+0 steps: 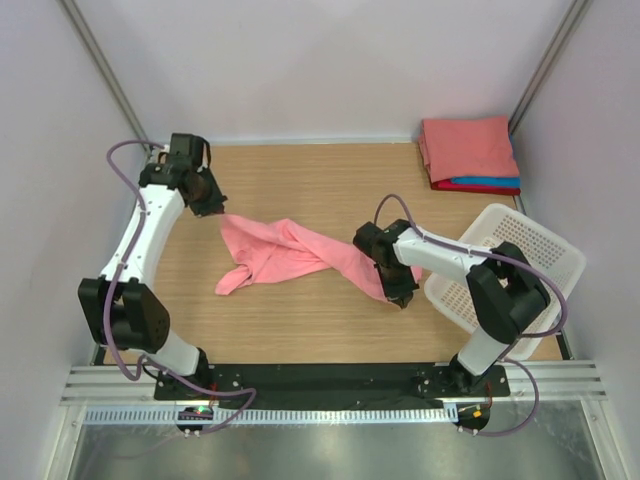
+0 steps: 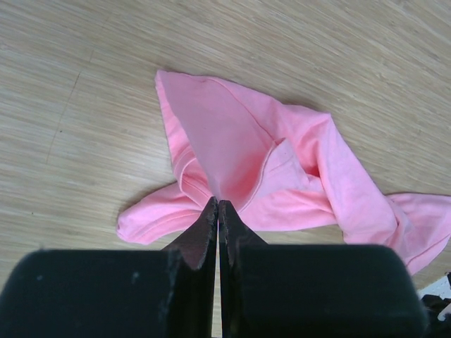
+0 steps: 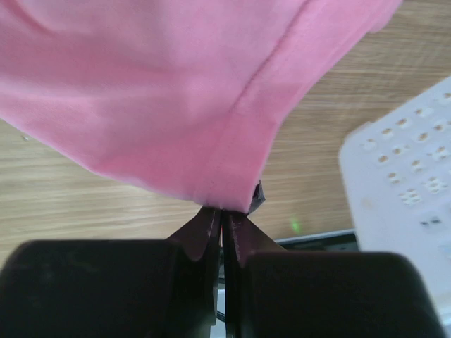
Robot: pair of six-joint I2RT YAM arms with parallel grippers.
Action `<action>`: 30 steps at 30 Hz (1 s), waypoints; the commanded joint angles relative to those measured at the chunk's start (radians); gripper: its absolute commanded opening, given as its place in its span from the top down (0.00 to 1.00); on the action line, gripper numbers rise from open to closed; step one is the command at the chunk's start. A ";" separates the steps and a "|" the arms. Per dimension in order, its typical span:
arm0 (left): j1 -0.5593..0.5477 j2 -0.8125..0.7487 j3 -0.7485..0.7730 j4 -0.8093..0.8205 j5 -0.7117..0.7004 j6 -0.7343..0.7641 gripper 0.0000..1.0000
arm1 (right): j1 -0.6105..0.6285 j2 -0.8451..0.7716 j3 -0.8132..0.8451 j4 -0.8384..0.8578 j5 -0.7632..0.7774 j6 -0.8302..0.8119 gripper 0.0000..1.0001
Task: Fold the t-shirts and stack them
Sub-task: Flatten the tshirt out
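Observation:
A salmon-pink t-shirt [image 1: 285,255] lies crumpled and twisted across the middle of the wooden table. My left gripper [image 1: 222,212] is shut on its far left corner; in the left wrist view the closed tips [image 2: 217,204] pinch the cloth [image 2: 232,141], which spreads away over the wood. My right gripper [image 1: 400,295] is shut on the shirt's right end, close to the basket; in the right wrist view the tips [image 3: 224,211] pinch the hem of the cloth [image 3: 176,91], which is lifted off the table. A stack of folded t-shirts [image 1: 470,150] lies at the back right, salmon on top of blue and red.
A white plastic mesh basket [image 1: 515,265] stands tilted at the right edge, just right of my right gripper, and shows in the right wrist view [image 3: 402,162]. White walls close in the table on the left, back and right.

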 commanded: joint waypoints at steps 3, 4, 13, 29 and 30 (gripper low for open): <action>0.009 -0.042 0.056 -0.014 -0.021 0.011 1.00 | 0.002 -0.046 0.137 -0.143 0.102 0.016 0.99; 0.010 -0.053 0.053 -0.022 -0.048 0.013 1.00 | 0.001 -0.063 0.156 -0.192 0.098 0.020 0.99; 0.009 -0.129 -0.041 -0.002 -0.092 0.014 1.00 | -0.001 -0.164 0.145 -0.054 0.004 -0.054 0.57; 0.046 -0.130 0.011 -0.068 -0.170 0.037 1.00 | 0.001 -0.059 0.202 -0.177 -0.011 -0.113 0.99; 0.046 -0.148 0.014 -0.083 -0.191 0.039 1.00 | 0.001 -0.087 0.235 -0.270 -0.051 -0.081 0.99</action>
